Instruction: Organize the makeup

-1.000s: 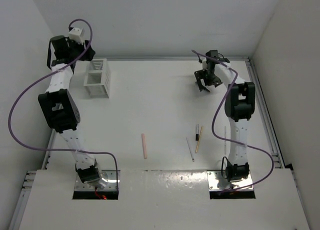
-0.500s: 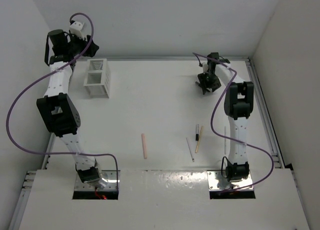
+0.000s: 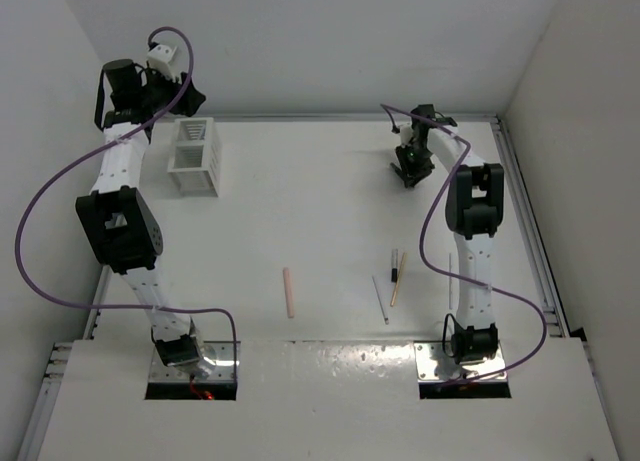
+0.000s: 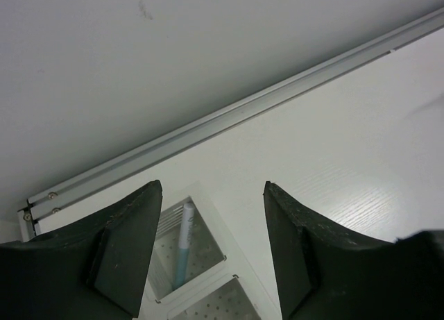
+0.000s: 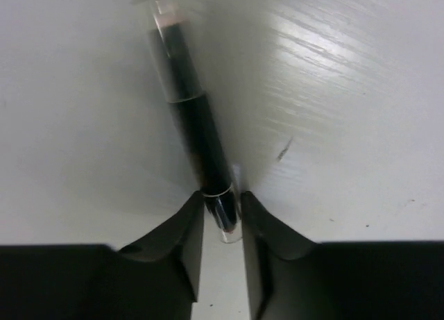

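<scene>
My right gripper (image 3: pixel 410 170) is low over the far right of the table. In the right wrist view its jaws (image 5: pixel 220 196) are shut on the near end of a black makeup stick (image 5: pixel 197 129) with clear caps, which lies flat on the table. My left gripper (image 4: pixel 211 188) is open above the white slatted box (image 3: pixel 195 159), empty. A pale blue stick (image 4: pixel 182 245) stands in the box's far compartment. On the near table lie a pink stick (image 3: pixel 289 292), a thin white one (image 3: pixel 381 299), a tan wooden one (image 3: pixel 397 282) and a short black-and-white one (image 3: pixel 394 263).
The back wall and its metal rail (image 4: pixel 229 119) run close behind the box (image 4: pixel 211 219). A side rail (image 3: pixel 528 226) borders the table on the right. Purple cables (image 3: pixel 40 211) loop off both arms.
The right gripper's jaws have gone from wide open to shut on the black stick's end, moving slightly. The left arm has shifted a little near the box, its jaws still open.
</scene>
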